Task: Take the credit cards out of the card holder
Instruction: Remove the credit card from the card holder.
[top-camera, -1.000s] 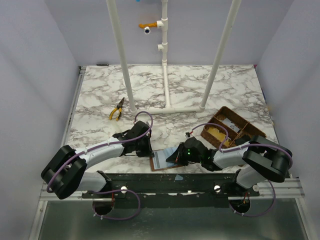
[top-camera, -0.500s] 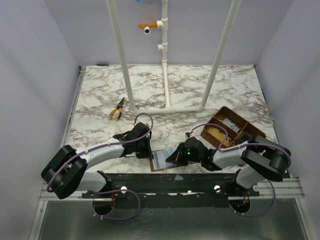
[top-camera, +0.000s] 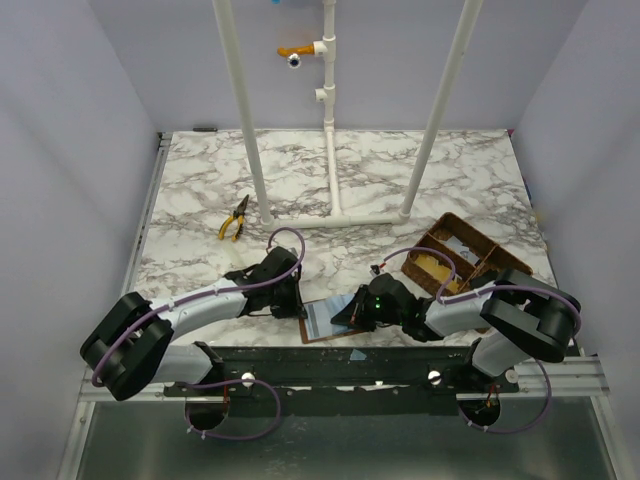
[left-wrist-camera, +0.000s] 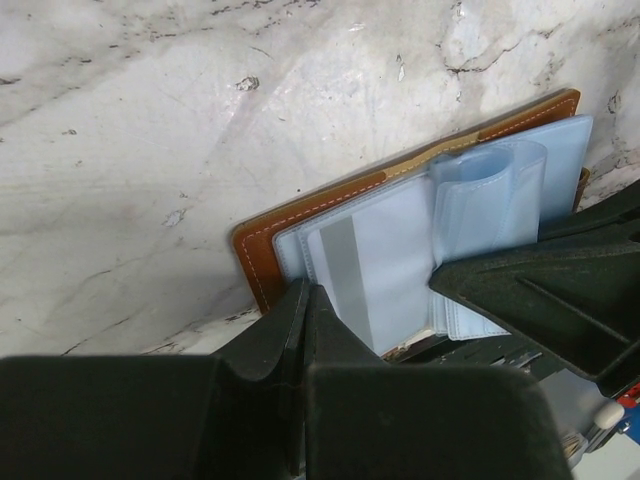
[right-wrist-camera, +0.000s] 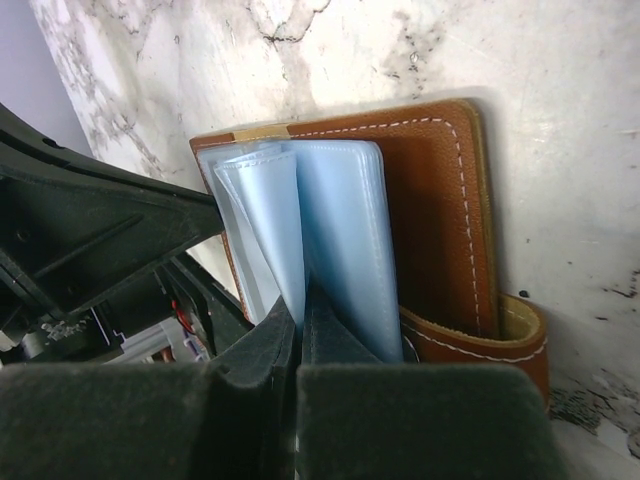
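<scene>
Marbled table, lilac walls; our left gripper and right gripper pinch the wallet; pliers, basket beyond them.

The place is a robot test cell in a lab. A marble-patterned table is boxed in by plain lavender walls along its left, far and right edges. A white pipe frame carries a small camera. The cabled left arm and right arm are mounted on a metal rail at the near edge.
</scene>
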